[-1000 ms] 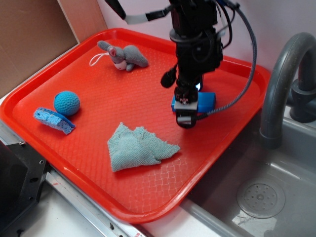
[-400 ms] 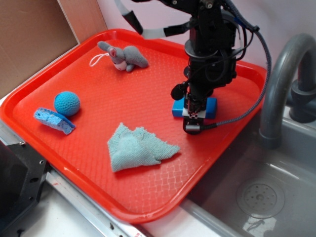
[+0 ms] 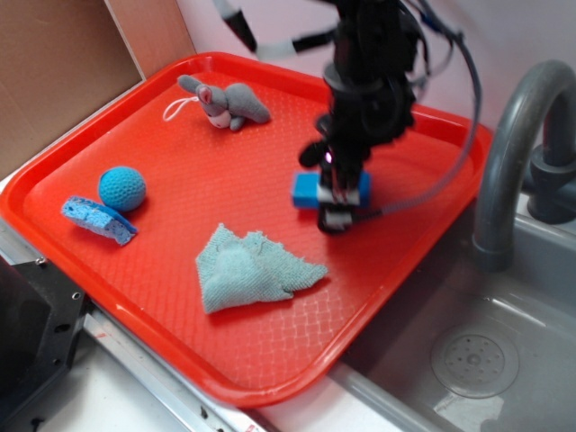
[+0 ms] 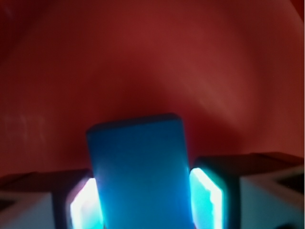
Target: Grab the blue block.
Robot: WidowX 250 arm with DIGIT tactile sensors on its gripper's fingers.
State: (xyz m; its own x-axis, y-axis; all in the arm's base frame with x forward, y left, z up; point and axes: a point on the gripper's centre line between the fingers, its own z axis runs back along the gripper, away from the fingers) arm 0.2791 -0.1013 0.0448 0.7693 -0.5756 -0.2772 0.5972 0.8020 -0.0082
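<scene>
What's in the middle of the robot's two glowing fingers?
The blue block sits between the end effector fingers; the wrist view shows it touching both pads, with red tray behind.

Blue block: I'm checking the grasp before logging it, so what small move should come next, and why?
Probably a short straight lift. In the wrist view the blue block sits between both fingers of the hand, which look closed against its sides. From outside, the block crosses the hand just above the red tray, whether touching it is unclear, so rising would test the grip.
</scene>
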